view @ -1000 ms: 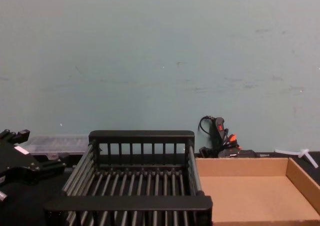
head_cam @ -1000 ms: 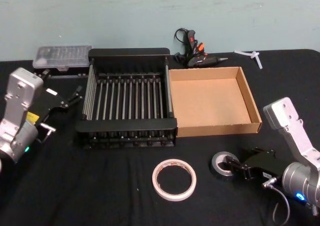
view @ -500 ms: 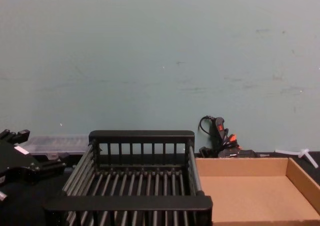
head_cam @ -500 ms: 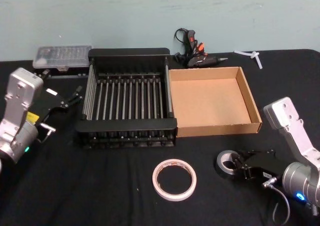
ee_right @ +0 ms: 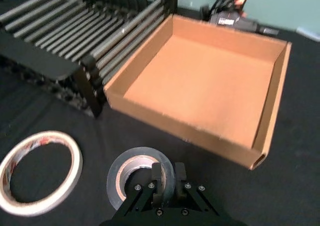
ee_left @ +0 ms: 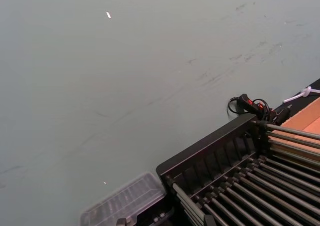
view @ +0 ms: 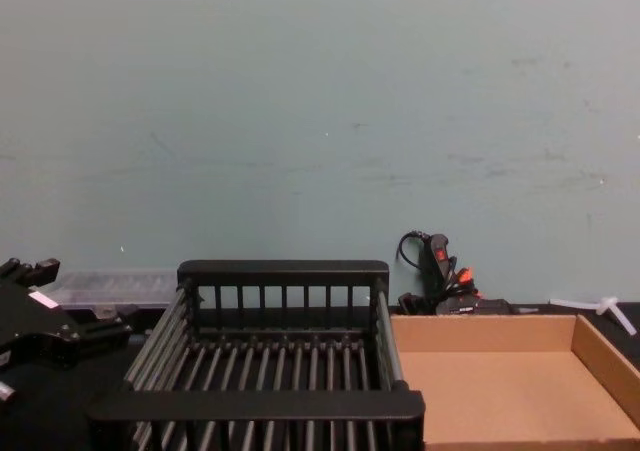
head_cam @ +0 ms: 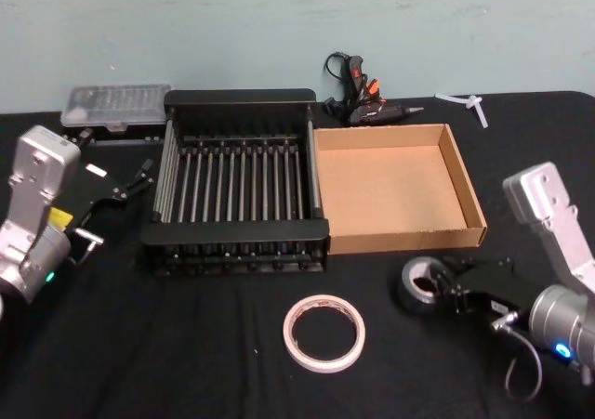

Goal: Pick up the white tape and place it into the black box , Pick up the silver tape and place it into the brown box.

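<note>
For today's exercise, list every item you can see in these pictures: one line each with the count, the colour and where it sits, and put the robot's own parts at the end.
silver tape: 1, dark grey-silver, just above the cloth in front of the brown box, its wall between the right gripper's fingers.
white tape: 1, whitish, flat on the cloth in front of the black box.
black box: 1, black, table centre.
brown box: 1, tan, touching the black box's right side.
glue gun: 1, black and orange, behind the brown box.
clear case: 1, clear, behind the black box's left corner.
white plastic piece: 1, white, back right.
left gripper: 1, black, left of the black box.
right gripper: 1, black, on the silver tape.
</note>
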